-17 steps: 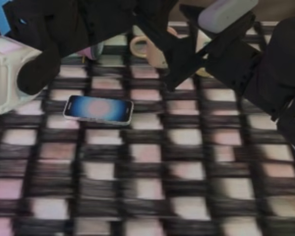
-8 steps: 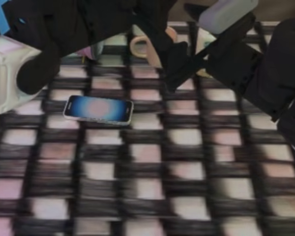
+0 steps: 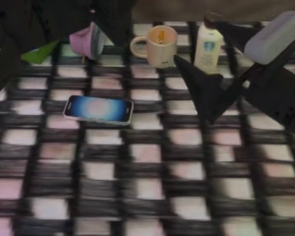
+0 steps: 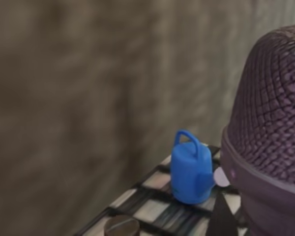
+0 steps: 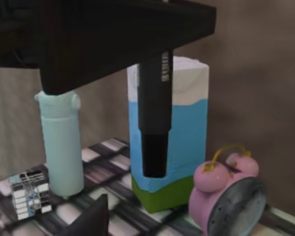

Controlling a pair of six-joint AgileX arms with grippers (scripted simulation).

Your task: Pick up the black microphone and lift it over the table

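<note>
The black microphone (image 5: 155, 123) hangs upright over the table (image 3: 147, 187), its slim handle in front of a carton in the right wrist view. Its mesh head (image 4: 270, 123) fills one side of the left wrist view. My left gripper (image 5: 152, 49) is shut on it; from above that arm is a dark mass at the back left (image 3: 110, 22) that hides the microphone. My right gripper (image 3: 209, 98) hovers at the right of centre, open and holding nothing, with one fingertip (image 5: 96, 216) showing.
A blue-screened smartphone (image 3: 98, 109) lies left of centre. Along the back stand a pink alarm clock (image 3: 86, 39), a cup (image 3: 157, 44), a white bottle (image 3: 208, 46), a blue, white and green carton (image 5: 182, 147), a mint bottle (image 5: 61, 142) and a blue watering can (image 4: 189, 169).
The left arm has drawn up and back to the left, uncovering the clock, cup and bottle. The right gripper has slid to the right and nearer the front.
</note>
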